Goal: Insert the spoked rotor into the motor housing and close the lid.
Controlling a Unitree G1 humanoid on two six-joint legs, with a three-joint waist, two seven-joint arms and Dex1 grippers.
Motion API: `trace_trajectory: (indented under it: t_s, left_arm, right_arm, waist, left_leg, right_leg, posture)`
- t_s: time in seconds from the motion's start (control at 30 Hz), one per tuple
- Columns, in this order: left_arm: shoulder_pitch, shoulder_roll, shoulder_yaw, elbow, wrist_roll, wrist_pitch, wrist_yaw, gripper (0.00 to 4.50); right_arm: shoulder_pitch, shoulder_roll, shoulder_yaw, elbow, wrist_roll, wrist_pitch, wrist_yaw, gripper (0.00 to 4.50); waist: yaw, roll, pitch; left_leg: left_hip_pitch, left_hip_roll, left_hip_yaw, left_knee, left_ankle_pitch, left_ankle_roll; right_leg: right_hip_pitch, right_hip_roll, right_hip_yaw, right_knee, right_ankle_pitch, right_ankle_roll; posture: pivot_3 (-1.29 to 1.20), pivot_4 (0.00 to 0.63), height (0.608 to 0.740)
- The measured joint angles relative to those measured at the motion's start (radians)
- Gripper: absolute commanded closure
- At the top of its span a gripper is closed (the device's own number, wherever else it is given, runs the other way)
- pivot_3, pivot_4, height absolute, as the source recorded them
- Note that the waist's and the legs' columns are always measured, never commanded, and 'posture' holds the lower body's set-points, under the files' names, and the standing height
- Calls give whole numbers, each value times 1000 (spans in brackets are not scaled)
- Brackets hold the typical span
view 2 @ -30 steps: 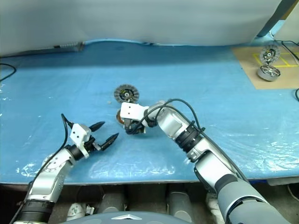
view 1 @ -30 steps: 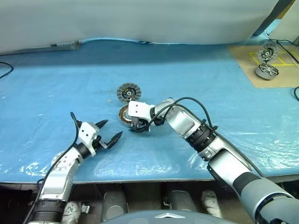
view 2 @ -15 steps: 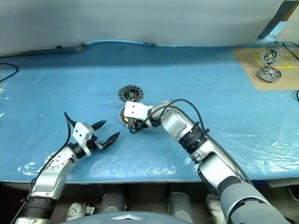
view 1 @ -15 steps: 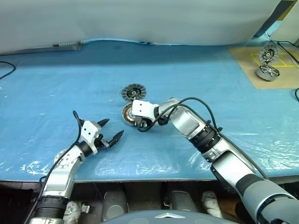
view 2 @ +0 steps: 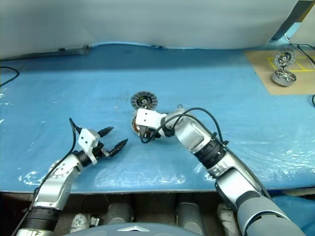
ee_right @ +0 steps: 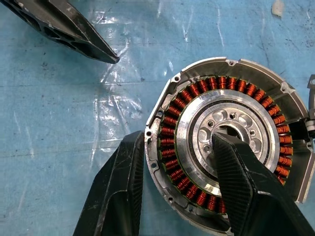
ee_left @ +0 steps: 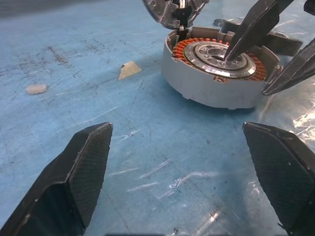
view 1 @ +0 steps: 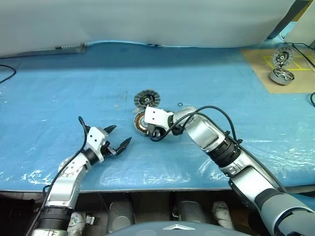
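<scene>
Two black fingers of right gripper straddle rim of round silver copper-coiled motor housing on blue table cover; rigid, weighty metal, best pinched across wall. Left gripper agape, empty.

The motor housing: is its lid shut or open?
Open. The motor housing shows bare copper coils; the lid stands raised behind it.
</scene>
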Motion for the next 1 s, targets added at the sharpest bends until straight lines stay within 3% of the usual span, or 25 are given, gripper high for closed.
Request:
trace_trajectory:
  t_s: [0.2,0.47,0.7,0.83,1.0]
  left_arm:
    - [-4,0,0,4,0,-1,-2,0]
    - [-5,0,-1,6,1,-1,-9,0]
    - [-8,0,-6,-8,1,22,-5,0]
    - [-12,2,-7,-47,0,46,1,0]
    - [-11,8,-6,-55,-1,57,1,0]
  right_arm:
    - [4,9,0,-10,0,22,-20,2723]
    - [11,5,-27,-62,13,95,-31,108]
    - [31,-2,-111,-222,100,215,-26,108]
    - [74,9,-256,-337,203,266,-50,108]
    - [112,9,-459,-321,269,303,-161,108]
  waist:
    - [-1,0,0]
    - [0,0,0]
    - [0,0,0]
    - [2,0,0]
    - [2,0,0]
  left_leg:
    - [0,0,0,0,0,0]
    - [0,0,0,0,0,0]
    - [0,0,0,-1,0,0]
    - [0,0,0,-1,0,0]
    - [1,-1,0,-1,0,0]
  right_leg:
    - [0,0,0,0,0,0]
    - [0,0,0,0,0,0]
    - [0,0,0,0,0,0]
    - [0,0,0,-1,0,0]
    - [0,0,1,-1,0,0]
  posture:
    - [0,150,740]
    - [0,150,740]
    - [0,150,740]
    - [0,150,740]
    - [0,150,740]
